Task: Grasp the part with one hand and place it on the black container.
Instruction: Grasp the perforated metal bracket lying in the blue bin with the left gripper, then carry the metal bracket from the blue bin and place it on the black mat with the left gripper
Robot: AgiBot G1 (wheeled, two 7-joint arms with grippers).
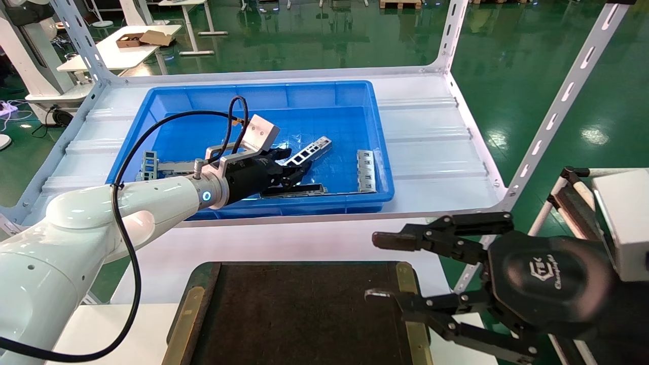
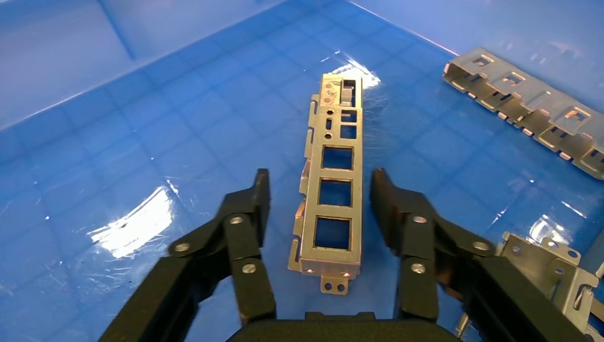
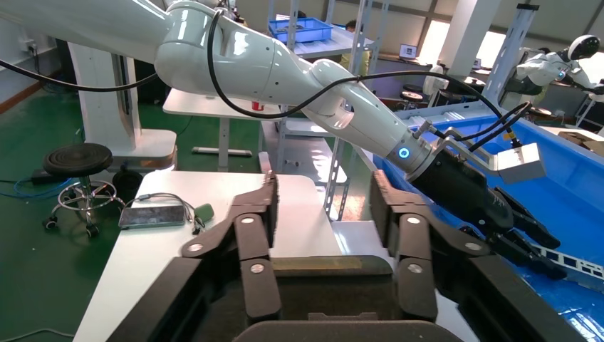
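Observation:
The part (image 1: 310, 150), a narrow silver strip with square cutouts, lies flat on the floor of the blue bin (image 1: 284, 87). My left gripper (image 1: 302, 171) reaches into the bin and is open. In the left wrist view the part (image 2: 333, 192) lies between the two fingers of the left gripper (image 2: 320, 182), with a gap on each side. The black container (image 1: 304, 314) sits at the near edge, empty. My right gripper (image 1: 374, 266) hangs open and empty over the container's right rail; in the right wrist view (image 3: 324, 182) it is above the container (image 3: 327, 292).
More metal parts lie in the bin: grey stacked plates (image 1: 366, 171) at the right, a long dark strip (image 1: 294, 191) near the front wall, pieces (image 1: 149, 165) at the left. White shelf uprights (image 1: 557, 106) frame the bin. Another part (image 2: 555, 271) lies close to one left finger.

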